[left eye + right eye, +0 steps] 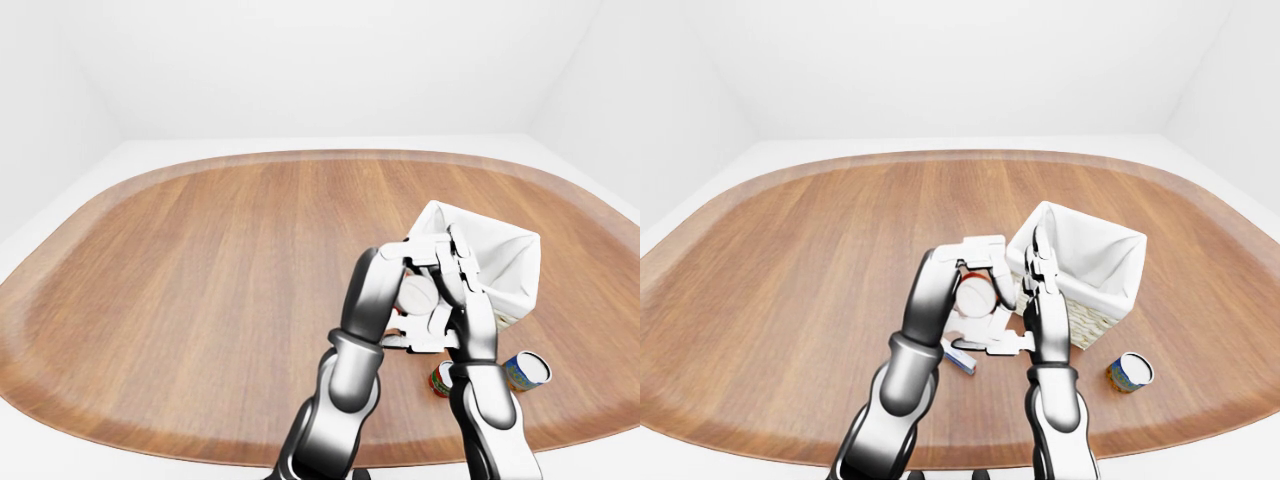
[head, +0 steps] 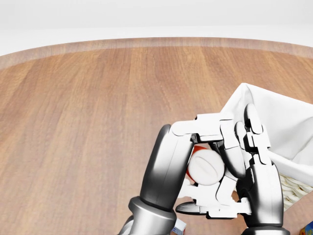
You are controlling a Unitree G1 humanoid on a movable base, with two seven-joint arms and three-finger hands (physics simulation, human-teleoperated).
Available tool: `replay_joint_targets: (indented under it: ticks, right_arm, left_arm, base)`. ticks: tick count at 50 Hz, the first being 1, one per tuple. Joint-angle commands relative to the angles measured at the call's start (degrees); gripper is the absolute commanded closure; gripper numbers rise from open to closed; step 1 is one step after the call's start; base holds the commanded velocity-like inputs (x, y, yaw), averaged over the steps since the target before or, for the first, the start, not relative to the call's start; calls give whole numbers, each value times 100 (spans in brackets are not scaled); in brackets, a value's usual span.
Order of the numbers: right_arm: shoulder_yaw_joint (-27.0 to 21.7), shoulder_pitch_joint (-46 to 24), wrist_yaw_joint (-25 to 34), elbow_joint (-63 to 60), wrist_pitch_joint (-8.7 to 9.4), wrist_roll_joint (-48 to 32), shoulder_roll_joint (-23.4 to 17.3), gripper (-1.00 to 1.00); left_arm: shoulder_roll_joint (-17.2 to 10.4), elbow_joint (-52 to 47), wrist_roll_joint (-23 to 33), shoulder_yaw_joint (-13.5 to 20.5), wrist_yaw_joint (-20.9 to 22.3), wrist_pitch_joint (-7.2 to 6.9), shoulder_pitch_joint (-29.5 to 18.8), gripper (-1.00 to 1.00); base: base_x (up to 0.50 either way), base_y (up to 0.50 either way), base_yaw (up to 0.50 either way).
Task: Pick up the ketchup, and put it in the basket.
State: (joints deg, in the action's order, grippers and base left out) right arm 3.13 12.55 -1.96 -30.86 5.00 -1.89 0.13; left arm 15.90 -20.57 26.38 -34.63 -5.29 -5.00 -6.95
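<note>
On one wooden counter [image 1: 180, 290] we count one ketchup bottle [image 2: 205, 166], one basket [image 1: 1090, 255], two cans and two hands. In the right-eye view, left to right: the left hand [image 1: 975, 262], fingers curled over the ketchup; the right hand [image 1: 1035, 300], pressed against it from the other side — both grasp it between them. Just right stands the white-lined basket, then a blue can [image 1: 1129, 371]. A red can [image 1: 441, 379] shows in the left-eye view. The ketchup's white cap faces the camera — its long axis runs away from us, tilted.
</note>
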Motion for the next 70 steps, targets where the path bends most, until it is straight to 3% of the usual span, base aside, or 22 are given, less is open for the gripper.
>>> replay_joint_targets:
  ticks: [1,22,23,24,27,28,29,30,60,70]
  right_arm:
    - [-20,4,2,-5,0,4,-2,-100]
    - [-133,32,98,22,0,81,-4,-100]
    - [-123,32,120,116,-56,41,-16,-18]
    - [-108,68,192,147,-225,61,-32,100]
    - [-101,75,165,103,-124,-15,-12,100]
    - [-99,80,171,89,-116,-16,-13,100]
    - [-102,82,174,87,-125,-12,-11,100]
    - [-108,78,171,92,-122,-10,-8,100]
    - [-31,81,152,176,-216,-104,-20,100]
    - [-122,75,167,148,-240,-79,-7,100]
  left_arm:
    - [43,-220,11,-375,-379,0,69,92]
    - [-13,-391,87,-866,-528,0,258,92]
    - [-21,-416,103,-895,-528,0,266,92]
    - [-25,-412,102,-895,-528,0,265,92]
    - [-21,-428,106,-879,-508,0,255,90]
    - [-22,-424,112,-882,-513,0,258,44]
    - [-21,-422,131,-891,-527,0,261,-61]
    - [-28,-423,133,-902,-529,0,268,-100]
    - [-163,-879,134,-646,-354,0,234,-100]
    - [-672,-1762,-303,291,25,0,394,-100]
  base:
    - [0,0,0]
    - [0,0,0]
    - [0,0,0]
    - [0,0,0]
    - [0,0,0]
    - [0,0,0]
    - [0,0,0]
    - [0,0,0]
    - [0,0,0]
    - [0,0,0]
